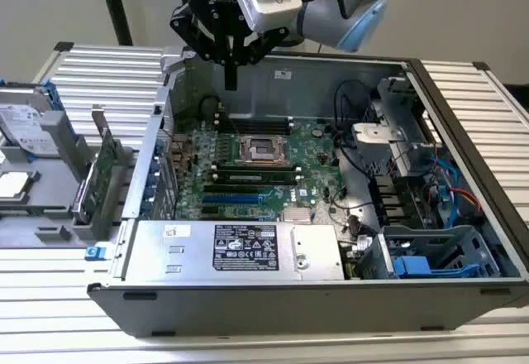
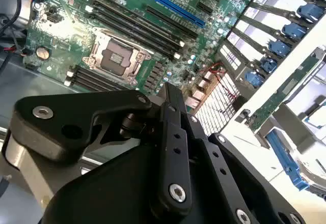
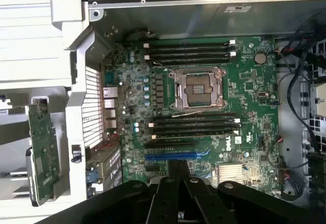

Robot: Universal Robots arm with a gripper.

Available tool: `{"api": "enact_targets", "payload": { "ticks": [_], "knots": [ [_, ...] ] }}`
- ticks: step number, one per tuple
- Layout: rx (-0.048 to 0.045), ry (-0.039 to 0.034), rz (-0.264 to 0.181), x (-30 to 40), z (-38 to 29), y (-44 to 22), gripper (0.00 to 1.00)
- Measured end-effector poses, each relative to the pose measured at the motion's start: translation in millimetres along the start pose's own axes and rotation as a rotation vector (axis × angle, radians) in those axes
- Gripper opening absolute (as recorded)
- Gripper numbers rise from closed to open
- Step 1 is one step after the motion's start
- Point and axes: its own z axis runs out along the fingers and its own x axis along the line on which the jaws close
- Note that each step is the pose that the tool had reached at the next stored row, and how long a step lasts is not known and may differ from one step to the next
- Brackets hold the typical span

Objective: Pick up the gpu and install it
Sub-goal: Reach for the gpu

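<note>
Gpu (image 1: 101, 178) is not yet in hand: it stands on edge in the grey holder (image 1: 50, 215) on the table (image 1: 91, 74), just beside the case (image 1: 248, 302), toward the table's edge at the exterior view's left. Your gripper (image 1: 231, 81) hangs over the case's far corner on that same side, above the motherboard (image 1: 248, 165), with its fingers pressed together and holding nothing.

The step in hand looks like the reach for the card. You would do well to spread the fingers fully before descending, come straight down over the card's top edge, and pinch across its thin faces near the middle, clear of the holder's posts.

Its long axis runs along the case's side wall, from the table's near side to its far side. In the first wrist view the gpu (image 3: 43, 152) seems to point its silver bracket end toward the far side, with the green face turned to the case.
</note>
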Motion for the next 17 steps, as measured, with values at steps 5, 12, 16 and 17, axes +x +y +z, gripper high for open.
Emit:
{"api": "enact_targets", "payload": {
  "ticks": [5, 12, 16, 17],
  "knots": [
    [0.0002, 0.0, 0.0, 0.0, 0.0, 0.0, 0.0],
    [0.0002, 0.0, 0.0, 0.0, 0.0, 0.0, 0.0],
    [0.0002, -0.0001, 0.0, 0.5, 0.0, 0.0, 0.0],
    [0.0002, -0.0001, 0.0, 0.9, 0.0, 0.0, 0.0]
  ]
}}
